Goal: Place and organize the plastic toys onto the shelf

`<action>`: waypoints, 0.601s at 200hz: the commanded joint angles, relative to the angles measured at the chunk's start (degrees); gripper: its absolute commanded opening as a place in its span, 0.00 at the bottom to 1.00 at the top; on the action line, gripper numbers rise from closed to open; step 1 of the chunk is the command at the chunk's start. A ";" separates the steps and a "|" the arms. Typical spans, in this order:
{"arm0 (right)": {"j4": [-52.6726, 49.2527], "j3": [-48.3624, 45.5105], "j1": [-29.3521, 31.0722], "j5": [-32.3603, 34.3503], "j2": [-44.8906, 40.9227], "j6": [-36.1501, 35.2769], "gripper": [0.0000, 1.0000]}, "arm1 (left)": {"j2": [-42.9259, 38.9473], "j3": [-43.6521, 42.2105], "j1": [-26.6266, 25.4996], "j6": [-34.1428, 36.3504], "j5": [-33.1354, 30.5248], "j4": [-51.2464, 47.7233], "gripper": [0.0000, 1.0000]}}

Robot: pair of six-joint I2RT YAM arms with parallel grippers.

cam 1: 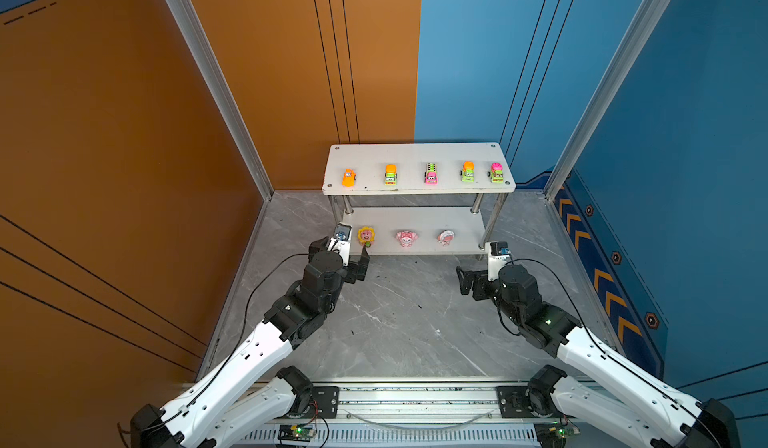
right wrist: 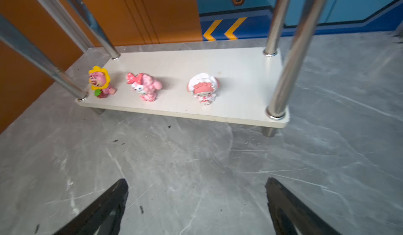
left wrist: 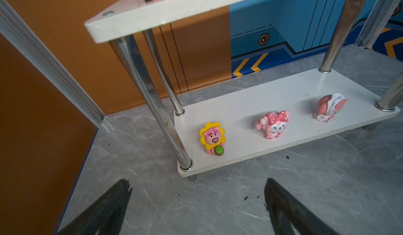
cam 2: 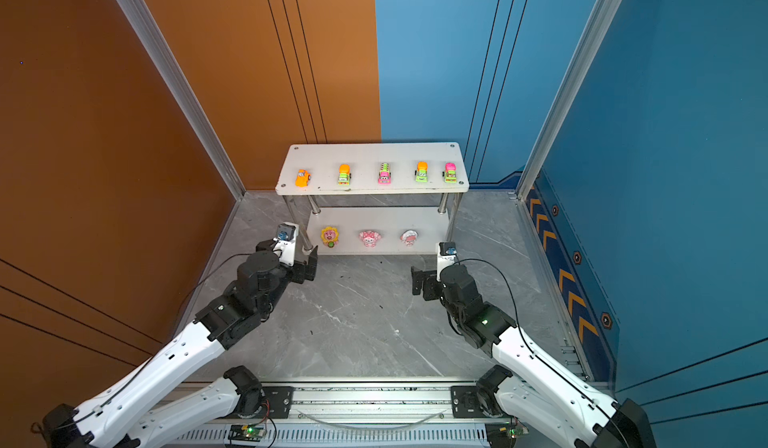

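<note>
Left end effector point(left wrist: 197, 180), right end effector point(right wrist: 196, 179) — both agape, empty — near shelf point(cam 1: 415, 152).

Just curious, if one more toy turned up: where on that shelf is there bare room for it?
Lower board: the patch between the bonnet figurine and the right-hand posts. Top board: the strip behind the five cars. Crowded: its right end, two cars close together, and the sunflower figurine close beside its post.

Grey marble tabletop point(cam 1: 395, 321) meets orange wall point(cam 1: 104, 134) and blue wall point(cam 1: 685, 134).
</note>
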 commanded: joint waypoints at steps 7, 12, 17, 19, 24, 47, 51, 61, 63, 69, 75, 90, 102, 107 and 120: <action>-1.46 -3.00 -1.19 12.51 -0.54 -6.44 1.00 | -6.44 -8.60 -0.12 0.61 -8.39 12.34 0.98; -1.26 -3.36 -1.48 12.66 -0.44 -7.86 1.00 | -7.55 -10.42 0.02 0.80 -9.51 13.63 0.98; -1.11 -3.80 -1.66 12.92 -0.33 -8.77 1.00 | -8.68 -12.42 0.24 1.34 -10.39 15.01 0.98; -0.99 -3.90 -1.74 13.00 -0.22 -9.14 1.00 | -8.97 -13.18 0.40 1.71 -10.68 15.54 0.98; -0.17 -4.51 -1.99 13.03 0.04 -10.43 1.00 | -9.87 -15.11 0.94 2.81 -10.88 16.62 0.98; 5.55 -8.44 -2.13 11.53 -0.16 -16.89 1.00 | -10.83 -24.44 5.27 8.07 -11.86 21.51 0.98; 5.93 -8.71 -2.30 12.36 -0.21 -16.93 1.00 | -10.61 -26.22 6.12 8.86 -9.98 23.19 0.98; 5.85 -8.41 -2.96 14.90 -0.13 -16.24 1.00 | -9.81 -30.32 8.20 8.44 -8.50 26.93 0.98; 6.22 -8.53 -3.14 15.52 -0.04 -16.30 1.00 | -9.58 -31.08 8.72 7.99 -8.16 27.95 0.98; 6.92 -8.76 -3.75 17.09 0.19 -16.35 1.00 | -9.01 -32.81 10.41 6.16 -7.01 29.85 0.98; 6.86 -8.72 -4.45 18.37 0.33 -16.43 1.00 | -8.28 -34.46 11.92 4.21 -5.41 31.30 0.98; 7.91 -9.30 -7.14 19.14 0.94 -18.11 1.00 | -6.15 -36.94 17.03 1.25 1.37 36.00 0.98; 10.90 -11.48 -9.91 20.31 2.29 -17.48 1.00 | -4.97 -35.21 19.54 -0.34 4.64 33.30 0.98; 12.08 -12.55 -11.36 20.41 2.97 -16.52 1.00 | -3.68 -34.92 20.51 -0.72 5.62 33.77 0.98; 16.81 -15.93 -15.77 18.59 5.14 -13.34 1.00 | 0.99 -33.45 22.62 -1.66 7.06 35.68 0.98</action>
